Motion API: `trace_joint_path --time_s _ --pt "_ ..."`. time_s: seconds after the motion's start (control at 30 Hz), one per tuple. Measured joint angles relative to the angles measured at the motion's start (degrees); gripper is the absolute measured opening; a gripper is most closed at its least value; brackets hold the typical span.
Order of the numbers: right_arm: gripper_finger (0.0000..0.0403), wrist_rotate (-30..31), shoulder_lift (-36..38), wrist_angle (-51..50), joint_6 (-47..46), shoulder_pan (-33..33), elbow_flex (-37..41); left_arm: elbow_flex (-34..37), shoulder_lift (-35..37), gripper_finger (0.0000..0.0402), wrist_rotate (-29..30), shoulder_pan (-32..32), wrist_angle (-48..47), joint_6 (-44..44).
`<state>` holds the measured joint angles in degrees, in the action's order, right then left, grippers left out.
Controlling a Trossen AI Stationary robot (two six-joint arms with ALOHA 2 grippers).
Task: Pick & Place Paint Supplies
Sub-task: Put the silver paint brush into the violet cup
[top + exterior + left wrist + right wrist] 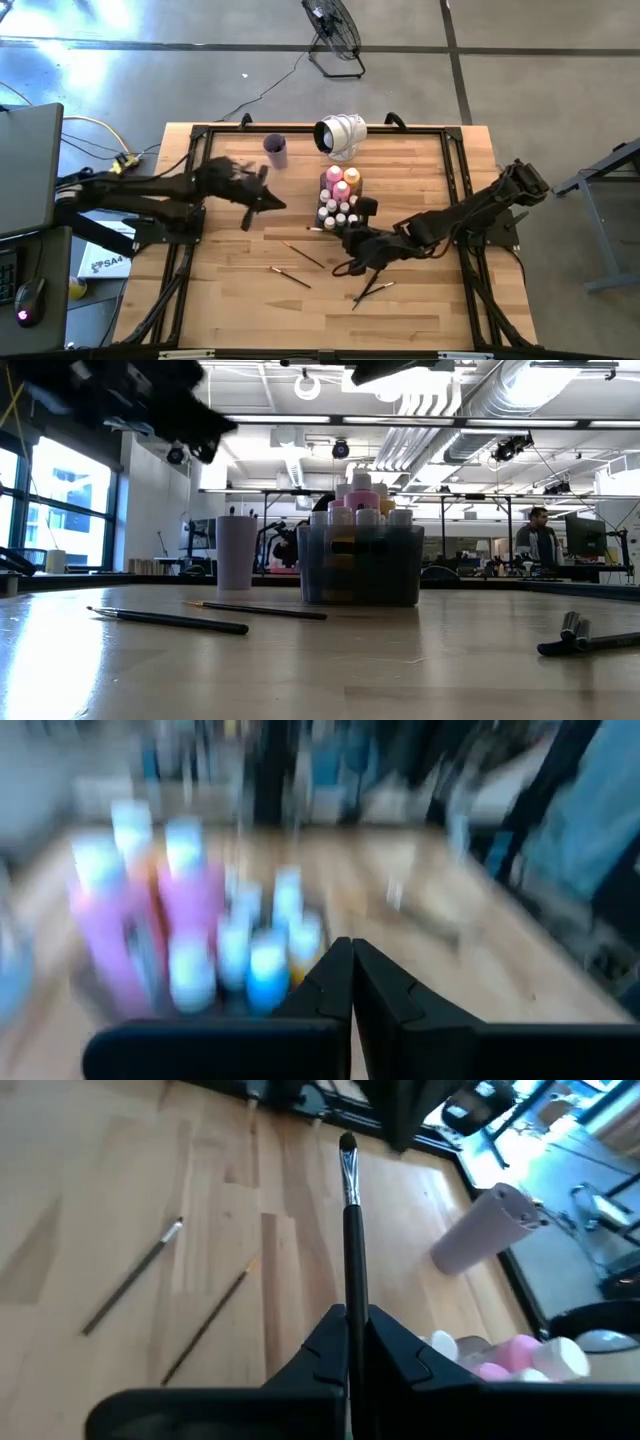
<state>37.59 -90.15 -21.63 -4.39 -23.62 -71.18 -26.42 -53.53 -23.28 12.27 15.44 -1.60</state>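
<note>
Right tool [348, 1342] is clamped on a dark-handled paintbrush [351, 1230], bristles pointing away from it, just beside the clear tray [340, 203] of paint bottles [341, 186]. Left tool [352, 982] has its fingers pressed together on nothing, raised above the worktop [420, 300], the bottles ahead of it. Two more paintbrushes [293, 277] lie flat on the wood between both tools.

The paint bottles [339, 193] stood in the tray [326, 178] mid-bench, the cup [275, 151] behind-left, two paintbrushes [301, 256] in front.
</note>
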Motion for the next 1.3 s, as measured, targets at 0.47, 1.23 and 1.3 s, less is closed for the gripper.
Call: trace_joint_path --time_s 0.47,1.23,1.3 --pt "0.0006 -27.45 -0.26 25.79 5.46 8.41 0.04 14.50 3.82 0.0001 -1.26 -6.53 37.10 0.43" --pt "0.0006 -40.94 -5.15 38.73 -0.54 15.14 0.09 13.93 3.77 0.0154 4.36 -13.44 46.00 -14.65" --pt "0.0006 -40.82 -5.16 39.07 -0.53 15.19 0.09 13.86 3.76 0.0175 4.87 -13.44 46.99 -14.66"
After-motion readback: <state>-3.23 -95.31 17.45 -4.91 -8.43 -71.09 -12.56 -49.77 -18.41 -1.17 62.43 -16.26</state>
